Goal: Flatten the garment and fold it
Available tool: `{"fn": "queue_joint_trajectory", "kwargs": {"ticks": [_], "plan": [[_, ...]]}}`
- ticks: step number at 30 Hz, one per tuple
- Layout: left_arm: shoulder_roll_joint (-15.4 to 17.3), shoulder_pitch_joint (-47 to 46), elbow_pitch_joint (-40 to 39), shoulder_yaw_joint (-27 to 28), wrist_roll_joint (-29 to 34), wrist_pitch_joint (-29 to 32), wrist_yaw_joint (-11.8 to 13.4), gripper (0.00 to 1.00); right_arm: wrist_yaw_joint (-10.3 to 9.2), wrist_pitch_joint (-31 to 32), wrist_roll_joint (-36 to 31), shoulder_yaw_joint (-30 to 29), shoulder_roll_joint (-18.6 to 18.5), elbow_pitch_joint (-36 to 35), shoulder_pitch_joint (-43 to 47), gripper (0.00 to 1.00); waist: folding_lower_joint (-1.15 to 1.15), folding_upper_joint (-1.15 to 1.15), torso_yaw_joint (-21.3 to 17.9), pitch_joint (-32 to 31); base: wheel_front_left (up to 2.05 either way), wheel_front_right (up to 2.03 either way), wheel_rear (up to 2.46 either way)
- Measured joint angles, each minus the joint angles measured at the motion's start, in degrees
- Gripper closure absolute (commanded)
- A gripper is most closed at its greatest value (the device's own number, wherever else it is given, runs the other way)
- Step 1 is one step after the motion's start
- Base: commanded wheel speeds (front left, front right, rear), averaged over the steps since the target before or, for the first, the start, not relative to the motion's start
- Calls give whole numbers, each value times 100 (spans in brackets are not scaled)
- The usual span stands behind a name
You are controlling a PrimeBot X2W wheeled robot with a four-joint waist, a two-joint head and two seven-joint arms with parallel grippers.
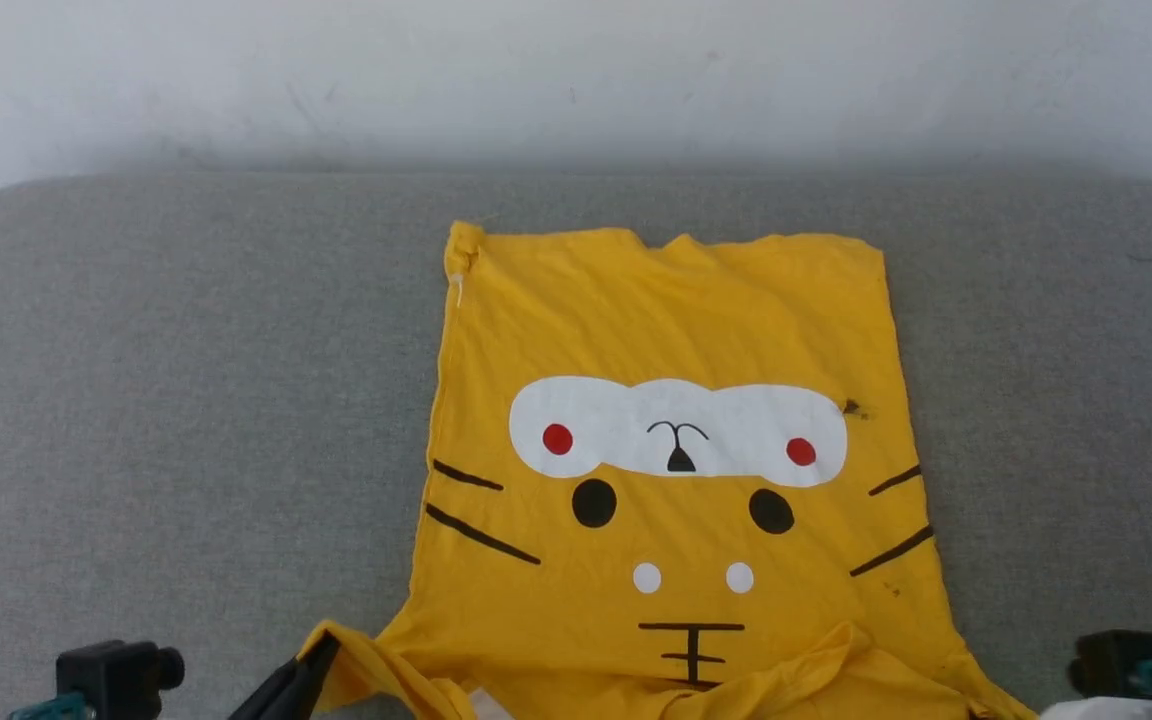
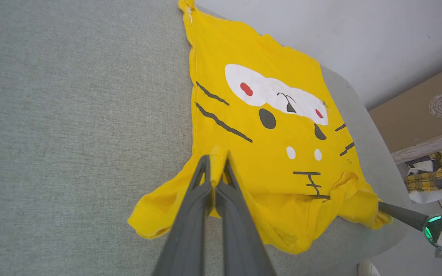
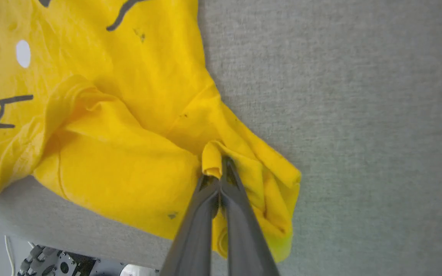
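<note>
T-shirt cloth is what both pairs of jaws have hold of. In the left wrist view the left gripper has its two long, dark, smooth fingers pressed together on a raised fold of yellow cotton at the shirt's near corner, mid-frame. In the right wrist view the right gripper is likewise closed tight, nipping a small rolled lip of cloth at the bunched corner, just below mid-frame. Around both grips the soft fabric is rumpled into loose folds. Farther off it lies smooth and flat.

In the head view the shirt takes up the centre of the frame as one roughly oblong sheet of bright yellow. Its slightly wavy edge is toward the top and its creased end is at the bottom edge. The print has one long white patch with rounded lobes, two red dots inside it and one small black nose mark between them. Below these are two black ovals and then two small white dots. There are four thin black slanted strokes, two on each side, and one mark of crossed black bars lowest of all.

The shirt lies on one grey worktop with a fine woven surface and rounded corners. Across the top of the frame is a plain white wall. At the right edge of the left wrist view are a brown cardboard box and some checked cloth.
</note>
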Motion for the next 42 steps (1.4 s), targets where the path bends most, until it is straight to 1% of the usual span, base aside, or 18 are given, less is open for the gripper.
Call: {"fn": "queue_joint_trajectory", "kwargs": {"ticks": [2, 6, 7, 8, 10, 11, 13, 15, 18, 21, 23, 25, 26, 27, 30, 33, 37, 42], "plan": [[-23, -111, 58, -46, 26, 19, -22, 100, 0, -107, -35, 192, -13, 452, -193, 100, 1, 0, -8, 76, 0, 0, 0], [-42, -202, 162, -96, 109, 42, -57, 100, 18, -365, -64, 335, -85, 1126, -497, 100, -1, 0, -30, 148, 0, 0, 0], [-46, -202, 175, -102, 113, 41, -57, 100, 22, -424, -64, 359, -108, 1254, -557, 97, -1, 0, -39, 150, 0, 0, 0], [-52, -202, 187, -109, 113, 41, -57, 100, 56, -478, -63, 374, -125, 1369, -610, 79, -1, 0, -50, 150, 0, 0, 0], [-55, -203, 207, -118, 113, 40, -57, 100, 66, -592, -63, 407, -178, 1508, -674, 37, -2, 0, -68, 137, 0, 0, 0], [-56, -203, 212, -122, 113, 40, -57, 100, 71, -620, -44, 403, -188, 1529, -681, 0, -1, 0, -73, 127, 0, 0, 0], [-58, -204, 214, -127, 121, 38, -57, 100, 98, -617, 67, 361, -180, 1464, -670, 0, -1, 0, -76, 103, 0, 0, 0], [-65, -204, 207, -130, 122, 26, -57, 100, 103, -524, 186, 289, -162, 1151, -624, 0, -1, 0, -67, 83, 0, 0, 0], [-75, -199, 149, -116, 152, -44, -57, 100, 7, -272, 275, -69, -290, 298, -518, 0, 0, 0, -53, 103, 0, 0, 0], [-76, -201, 79, -101, 188, -120, -57, 100, 1, -108, 160, -453, -434, -738, -558, 0, 0, 0, -39, 182, 0, 0, 0], [-78, -205, 35, -101, 213, -168, -64, 100, 1, -62, -25, -639, -504, -1252, -778, 0, 0, 0, -22, 260, 0, 0, 0], [-84, -249, 3, -104, 240, -213, -99, 100, 1, -15, -144, -766, -528, -1512, -1207, 0, 0, 0, 0, 362, 0, 0, 0], [-87, -306, -11, -109, 264, -221, -124, 100, 1, 45, -304, -730, -613, -1595, -1455, 0, 0, 0, 14, 421, 0, 0, 0], [-93, -370, -16, -105, 272, -244, -164, 100, 1, 91, -421, -680, -710, -1618, -1709, 0, 0, 0, 31, 483, 0, 0, 0], [-99, -573, -44, -116, 314, -270, -238, 100, 1, 210, -673, -550, -760, -1515, -2629, 0, 0, 0, 87, 695, 0, 0, 0], [-101, -755, -58, -135, 328, -271, -339, 100, 1, 405, -981, -280, -765, -1168, -3543, 0, 1, 0, 153, 930, 0, 0, 0], [-118, -1040, -55, -190, 374, -270, -476, 100, 1, 653, -1394, 8, -759, -417, -4634, 0, 1, 0, 262, 1266, 0, 0, 0], [-204, -1366, 29, -291, 450, -271, -631, 100, 2, 1105, -1870, -10, -622, 751, -5483, 0, 1, 0, 443, 1658, 0, 0, 0]]}}
